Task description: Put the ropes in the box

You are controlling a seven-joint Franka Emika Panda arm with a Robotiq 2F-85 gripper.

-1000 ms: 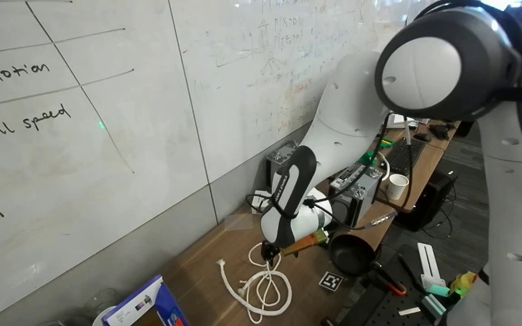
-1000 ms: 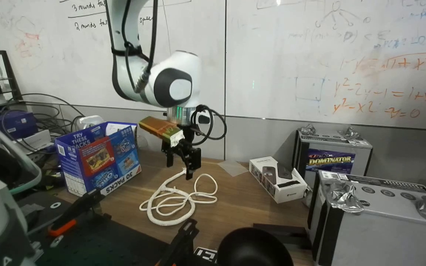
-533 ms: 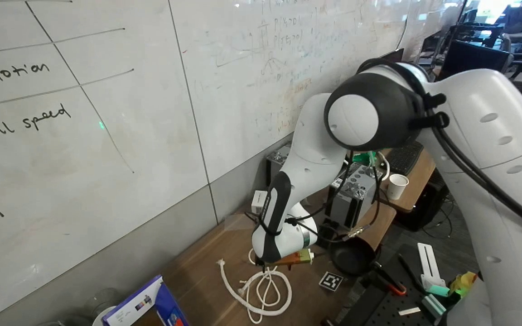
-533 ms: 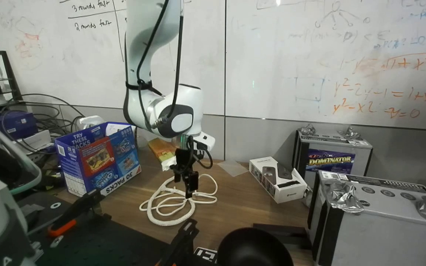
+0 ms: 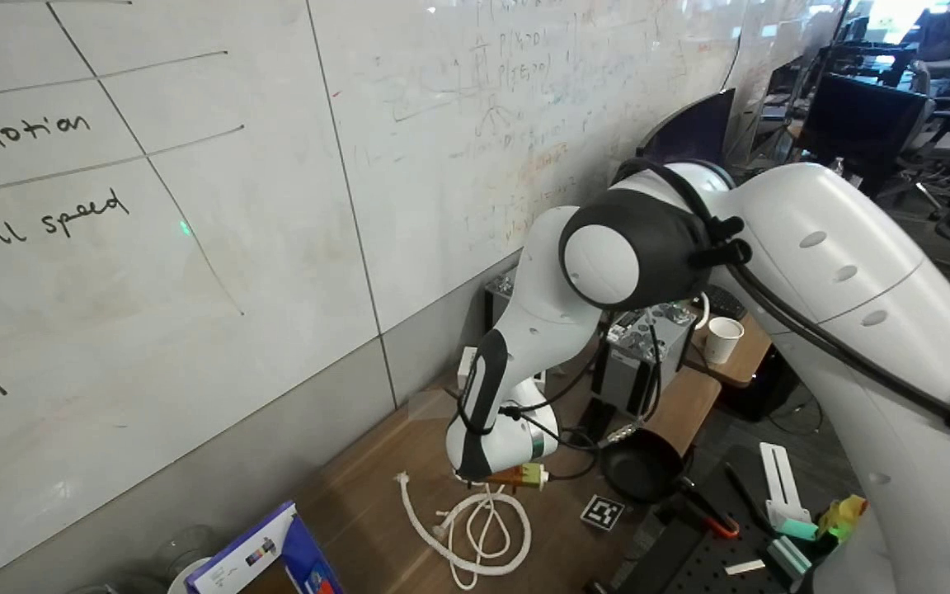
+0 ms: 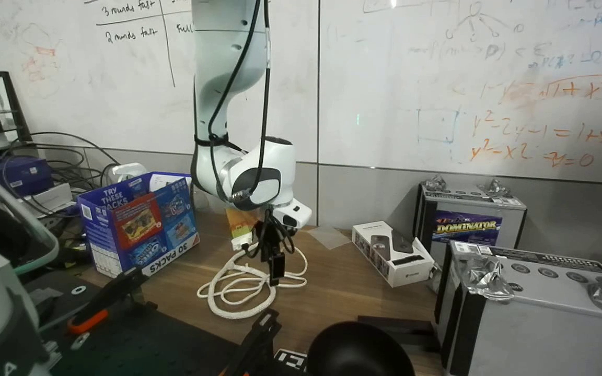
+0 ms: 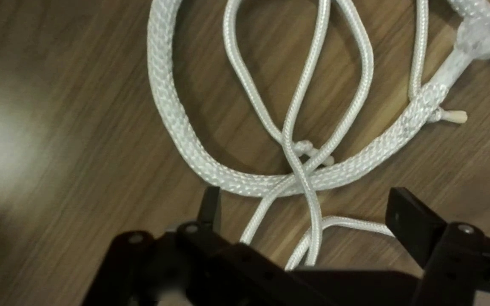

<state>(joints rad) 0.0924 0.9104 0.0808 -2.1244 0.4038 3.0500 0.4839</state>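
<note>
A thick white rope (image 5: 527, 536) lies coiled on the wooden table, also seen in an exterior view (image 6: 235, 315) and the wrist view (image 7: 161, 72). A thinner white rope (image 7: 307, 72) loops across it and shows in an exterior view (image 6: 305, 263). My gripper (image 7: 304, 204) is open and empty, with strands of the thin rope showing between its fingers. In an exterior view my gripper (image 6: 269, 263) points down low over the ropes; whether it touches them I cannot tell. The open-topped blue box (image 6: 157, 224) stands to the left; part of it shows in an exterior view (image 5: 310, 557).
A black pan (image 5: 642, 466) and a printed tag (image 5: 603, 512) are near the table's front edge. A white phone box (image 6: 392, 256) and large grey batteries (image 6: 531, 313) stand to the right in an exterior view. A whiteboard wall (image 6: 374, 104) rises behind the table.
My arm has come down, bringing the gripper from well above the ropes to low over them, slightly rightward in an exterior view. The ropes and box have not moved.
</note>
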